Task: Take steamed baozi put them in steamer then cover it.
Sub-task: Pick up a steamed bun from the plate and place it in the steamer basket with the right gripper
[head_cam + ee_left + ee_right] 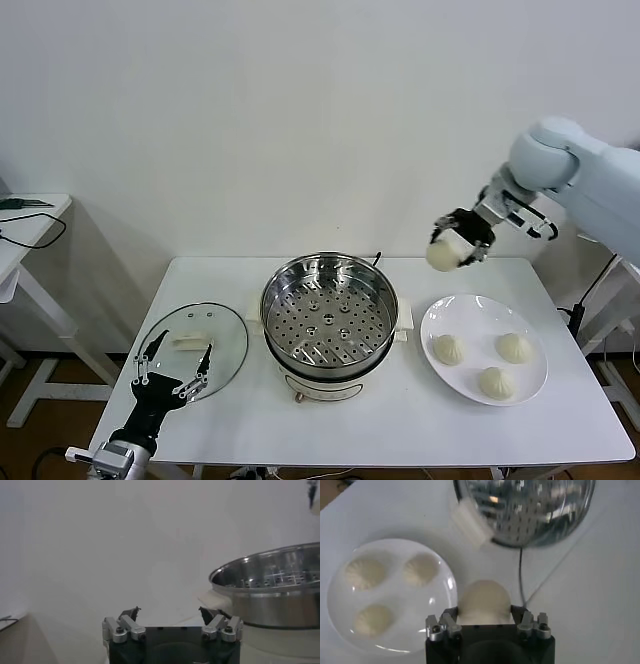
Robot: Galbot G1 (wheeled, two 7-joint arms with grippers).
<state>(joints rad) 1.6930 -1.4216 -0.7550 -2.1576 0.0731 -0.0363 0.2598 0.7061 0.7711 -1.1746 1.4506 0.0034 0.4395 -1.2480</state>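
My right gripper [452, 248] is shut on a cream-white baozi [442, 256] and holds it in the air above the table's back edge, between the steamer and the plate; the wrist view shows the bun [484, 600] between the jaws. Three more baozi [448, 349] [514, 347] [496, 381] lie on the white plate [447, 318]. The steel steamer [329, 309] stands mid-table with its perforated tray bare. The glass cover [222, 345] lies flat left of it. My left gripper [175, 364] is open well above the cover's near edge.
The steamer's white base has a side handle [404, 323] facing the plate, and a black cord [521, 575] runs from it over the table's back. A side table [30, 225] stands far left. The white wall is close behind.
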